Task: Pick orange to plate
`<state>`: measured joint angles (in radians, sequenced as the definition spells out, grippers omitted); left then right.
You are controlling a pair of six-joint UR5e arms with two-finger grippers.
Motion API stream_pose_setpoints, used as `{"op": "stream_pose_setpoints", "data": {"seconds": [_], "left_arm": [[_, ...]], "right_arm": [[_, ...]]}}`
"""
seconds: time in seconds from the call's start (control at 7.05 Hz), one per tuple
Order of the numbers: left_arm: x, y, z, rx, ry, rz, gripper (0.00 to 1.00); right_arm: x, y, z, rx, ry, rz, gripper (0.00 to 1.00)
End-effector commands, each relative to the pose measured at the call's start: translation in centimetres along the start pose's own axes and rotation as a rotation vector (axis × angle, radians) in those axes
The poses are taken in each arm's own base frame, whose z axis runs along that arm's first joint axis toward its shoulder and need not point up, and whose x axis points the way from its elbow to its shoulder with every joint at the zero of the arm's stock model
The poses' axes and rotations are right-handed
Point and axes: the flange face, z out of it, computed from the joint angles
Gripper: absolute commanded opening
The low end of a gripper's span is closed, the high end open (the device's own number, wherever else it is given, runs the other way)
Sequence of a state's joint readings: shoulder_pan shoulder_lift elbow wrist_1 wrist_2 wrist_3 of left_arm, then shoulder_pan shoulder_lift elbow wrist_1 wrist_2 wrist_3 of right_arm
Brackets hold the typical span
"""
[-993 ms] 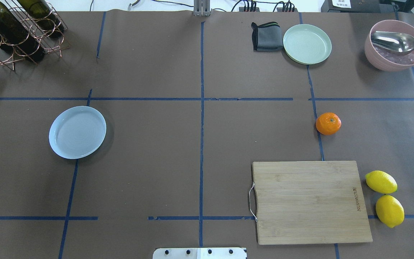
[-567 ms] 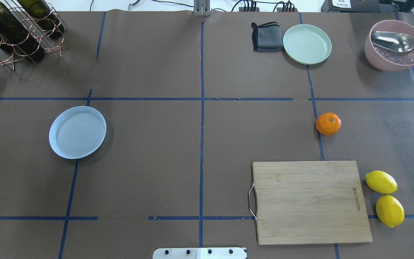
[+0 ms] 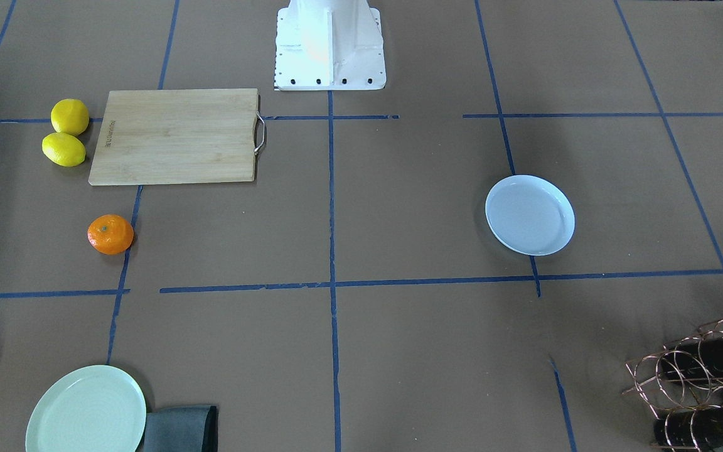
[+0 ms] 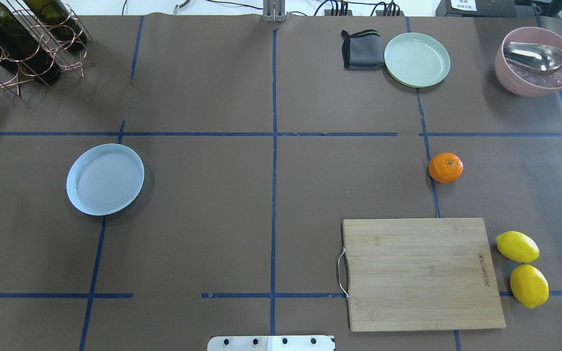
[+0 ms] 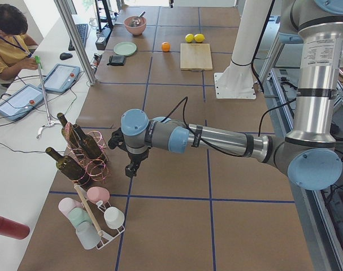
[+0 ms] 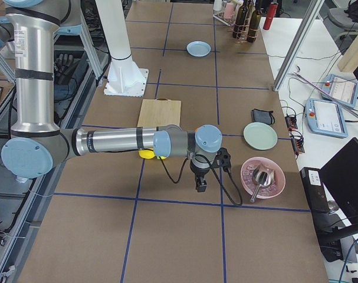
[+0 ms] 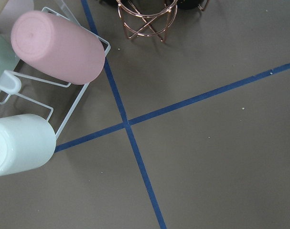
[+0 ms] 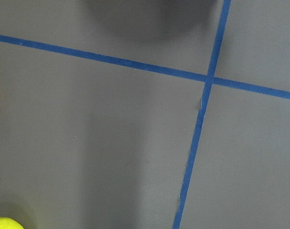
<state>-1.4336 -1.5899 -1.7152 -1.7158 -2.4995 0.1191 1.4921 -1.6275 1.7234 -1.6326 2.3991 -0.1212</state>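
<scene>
Orange (image 4: 446, 167) lies well apart from plate (image 4: 105, 179); left gripper (image 5: 131, 167), right gripper (image 6: 200, 184): both open.

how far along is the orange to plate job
Nothing looks done yet. The small round bright orange fruit sits on the brown table, far across it from the round pale blue-white plate, which is empty. Nothing is in hand: the left gripper hangs near the copper wire wine rack, the right gripper near the pink bowl, neither at the orange. Left: grasp, carry, place.
</scene>
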Motion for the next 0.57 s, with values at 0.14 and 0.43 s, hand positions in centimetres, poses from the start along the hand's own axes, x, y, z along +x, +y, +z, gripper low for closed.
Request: {"op": "stream_pose_setpoints", "data": {"seconds": [0.14,0.43], "left_arm": [[11.2,-3.1,10.4,-0.009,-0.001,-0.207,1.0],[14.3,-2.4,15.5,-0.038,-0.073,-0.34,0.97]], "right_arm": [[-0.3,-0.2,0.4,0.032,-0.004,-0.046,1.0],[-0.2,-0.1,0.5,0.029,-0.008,-0.048,1.0]]}}
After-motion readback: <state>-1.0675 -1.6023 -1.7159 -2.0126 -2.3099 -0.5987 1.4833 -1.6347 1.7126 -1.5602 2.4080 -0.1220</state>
